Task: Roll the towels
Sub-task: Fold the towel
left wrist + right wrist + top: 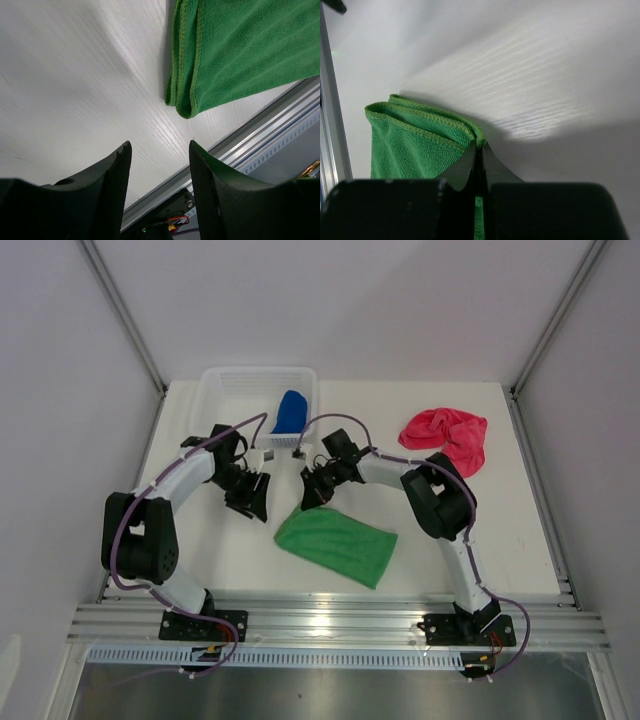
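Pinches folded green towel (335, 543), mid-table (480, 530), at its far left corner with right gripper (479, 150), clenched. Holds left gripper (159, 147) released just beside. Shows blue towel (291, 412) in basket (225, 380), pink towel (446, 436) far right.

Bright, even overhead light; soft shadows on the table (500, 530); wrist foregrounds blurred.
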You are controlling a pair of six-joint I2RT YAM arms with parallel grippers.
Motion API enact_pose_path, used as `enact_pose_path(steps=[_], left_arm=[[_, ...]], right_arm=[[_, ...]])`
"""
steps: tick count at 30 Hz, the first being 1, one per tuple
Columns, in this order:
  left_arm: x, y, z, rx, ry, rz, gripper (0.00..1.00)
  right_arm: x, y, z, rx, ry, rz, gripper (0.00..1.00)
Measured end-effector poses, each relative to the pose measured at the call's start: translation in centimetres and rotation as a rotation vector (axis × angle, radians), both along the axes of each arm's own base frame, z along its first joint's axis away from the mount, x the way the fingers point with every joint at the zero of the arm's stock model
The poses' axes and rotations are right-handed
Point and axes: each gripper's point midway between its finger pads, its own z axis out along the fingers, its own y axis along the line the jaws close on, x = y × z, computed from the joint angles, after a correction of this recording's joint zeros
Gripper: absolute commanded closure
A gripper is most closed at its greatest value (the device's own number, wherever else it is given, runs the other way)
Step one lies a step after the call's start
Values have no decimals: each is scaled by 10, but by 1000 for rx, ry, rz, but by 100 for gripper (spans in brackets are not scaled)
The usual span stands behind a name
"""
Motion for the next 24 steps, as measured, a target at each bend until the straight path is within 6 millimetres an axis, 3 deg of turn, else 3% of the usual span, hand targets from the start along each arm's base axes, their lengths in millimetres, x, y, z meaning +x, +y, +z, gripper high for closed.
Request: enact_pose_path(steps=[3,5,11,16,21,24], left_arm=[[0,0,0,1,-1,-1,48],[1,0,1,1,-3,-2,49],[6,-3,4,1,-11,-19,49],[11,-19,8,0,-37,-111,48],[6,-55,17,-14,-106,-305,48],[-2,-83,22,-33,-154,-453,47]], right_arm=[[7,-13,0,10,56,-92,100],[15,-33,0,4,76,-188,100],[56,-117,-1,-52,125,-621,100],[89,-177,-2,-80,159,-960,100],[110,-199,-2,-77,186,-1150,100],[114,-204,-2,-70,207,-1203,91]])
